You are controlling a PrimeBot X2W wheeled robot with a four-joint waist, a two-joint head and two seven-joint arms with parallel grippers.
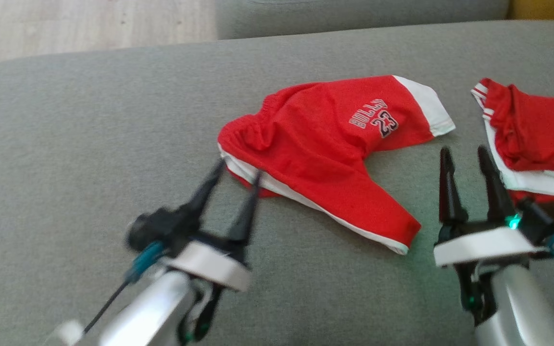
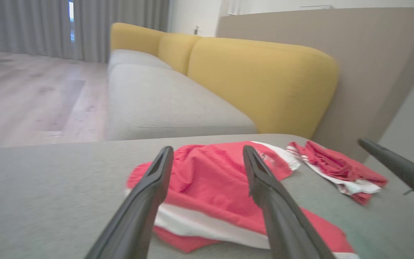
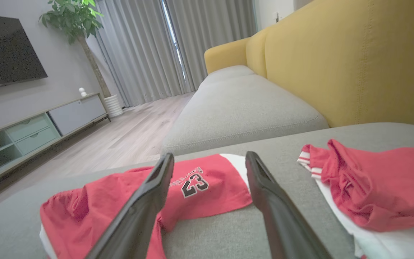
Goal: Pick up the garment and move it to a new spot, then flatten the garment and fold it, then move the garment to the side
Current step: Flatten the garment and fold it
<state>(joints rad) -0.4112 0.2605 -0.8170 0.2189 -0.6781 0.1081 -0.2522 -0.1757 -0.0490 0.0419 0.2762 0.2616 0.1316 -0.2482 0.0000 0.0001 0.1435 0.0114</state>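
Observation:
The garment (image 1: 325, 144) is a pair of red shorts with white trim and a "23" print. It lies crumpled on the grey sofa cushion (image 1: 89, 144). My left gripper (image 1: 238, 169) is open, its fingertips just at the shorts' near-left waistband edge, with nothing between them. In the left wrist view the garment (image 2: 207, 176) lies under and beyond the spread left gripper (image 2: 207, 149). My right gripper (image 1: 464, 151) is open to the right of the shorts, above bare cushion. The right wrist view shows the garment (image 3: 214, 196) beyond the right gripper (image 3: 208, 155).
A second red and white garment (image 1: 536, 134) lies bunched at the cushion's right edge, close to my right gripper. A yellow sofa back (image 3: 354, 61) rises to the right. Wooden floor (image 1: 65, 29) lies beyond the cushion's far left edge. Wide bare cushion stretches left of the shorts.

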